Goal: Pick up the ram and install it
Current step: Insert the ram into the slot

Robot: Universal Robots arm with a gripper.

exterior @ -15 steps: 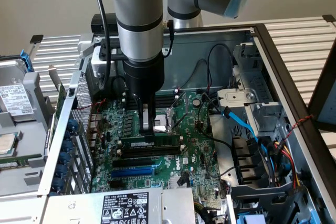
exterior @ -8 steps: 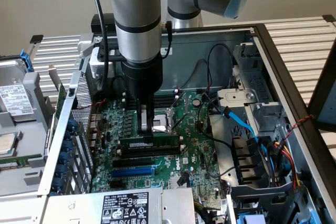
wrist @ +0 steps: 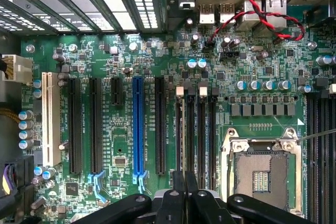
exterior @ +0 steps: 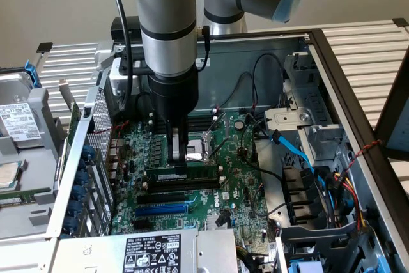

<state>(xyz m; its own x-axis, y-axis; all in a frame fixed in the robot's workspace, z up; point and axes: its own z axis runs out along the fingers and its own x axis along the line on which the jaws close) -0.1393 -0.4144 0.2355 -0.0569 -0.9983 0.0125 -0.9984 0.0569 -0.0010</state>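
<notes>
Pincer (wrist: 184, 203) is clenched on the ram (exterior: 182, 175), held on edge directly beneath it over the black memory slots (wrist: 202, 129) beside the CPU socket (wrist: 261, 174). Seating it well likely calls for the stick parallel to its slot and even, straight-down pressure.

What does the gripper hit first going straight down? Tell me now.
The ram, standing on edge directly beneath the gripper, above the motherboard. They may already be touching; depth is unclear from here.
</notes>
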